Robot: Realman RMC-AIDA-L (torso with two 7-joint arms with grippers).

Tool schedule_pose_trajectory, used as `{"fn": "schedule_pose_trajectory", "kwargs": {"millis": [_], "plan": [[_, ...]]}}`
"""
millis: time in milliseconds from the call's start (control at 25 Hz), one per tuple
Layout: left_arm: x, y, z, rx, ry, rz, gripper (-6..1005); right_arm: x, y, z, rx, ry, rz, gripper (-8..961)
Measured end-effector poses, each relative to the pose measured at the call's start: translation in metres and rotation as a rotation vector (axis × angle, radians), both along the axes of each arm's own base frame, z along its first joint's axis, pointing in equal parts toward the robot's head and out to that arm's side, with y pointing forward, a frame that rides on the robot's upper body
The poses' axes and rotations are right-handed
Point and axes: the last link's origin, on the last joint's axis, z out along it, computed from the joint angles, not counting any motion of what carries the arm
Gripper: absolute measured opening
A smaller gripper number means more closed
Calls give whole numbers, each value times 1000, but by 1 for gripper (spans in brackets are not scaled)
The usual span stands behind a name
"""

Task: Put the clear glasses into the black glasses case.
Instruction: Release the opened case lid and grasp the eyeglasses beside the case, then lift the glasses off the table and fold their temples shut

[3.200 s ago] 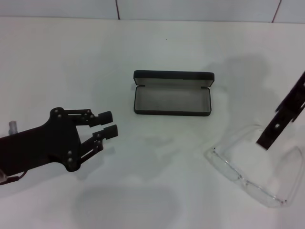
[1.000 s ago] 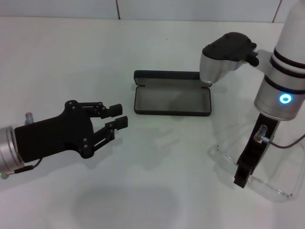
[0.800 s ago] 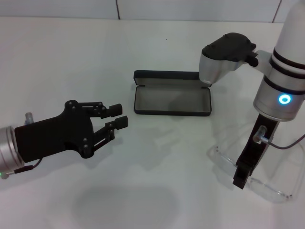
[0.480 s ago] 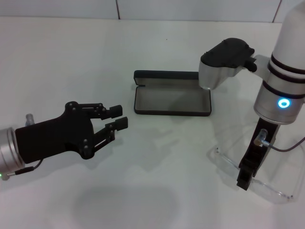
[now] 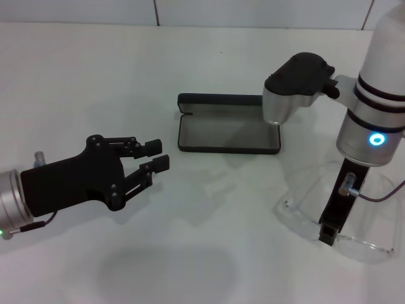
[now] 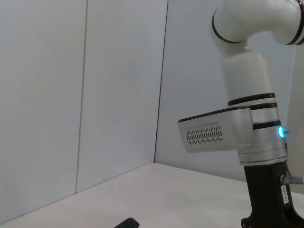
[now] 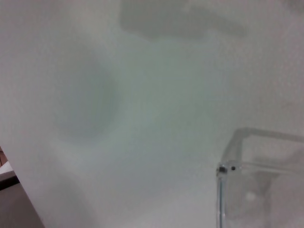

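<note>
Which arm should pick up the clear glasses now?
Right. The right gripper is already down at the clear glasses; the left gripper hangs far across the table, open, beyond the black glasses case.

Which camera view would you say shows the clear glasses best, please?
The head view: the clear glasses lie whole on the table, right claw at them. The right wrist view shows one hinge corner; the left wrist view shows none.

white table (image 5: 95, 69), open black glasses case (image 5: 228, 134), apparently clear glasses (image 5: 361, 244)
</note>
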Motion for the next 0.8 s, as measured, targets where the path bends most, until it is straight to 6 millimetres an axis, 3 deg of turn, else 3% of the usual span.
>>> {"fn": "schedule_pose_trajectory", "kwargs": {"millis": [160,280,480,800], "plan": [[0,0,0,0,0,0,241,0,0,0,-2,-5,1,273],[0,0,0,0,0,1,241,-1,0,0,0,0,8,144],[-2,-2,1,3,1,8,240,-9,5,8,29,17,39,127],[-3,-1,4,16,-5,11,238,-21,11,38,128,161,54,103]]}}
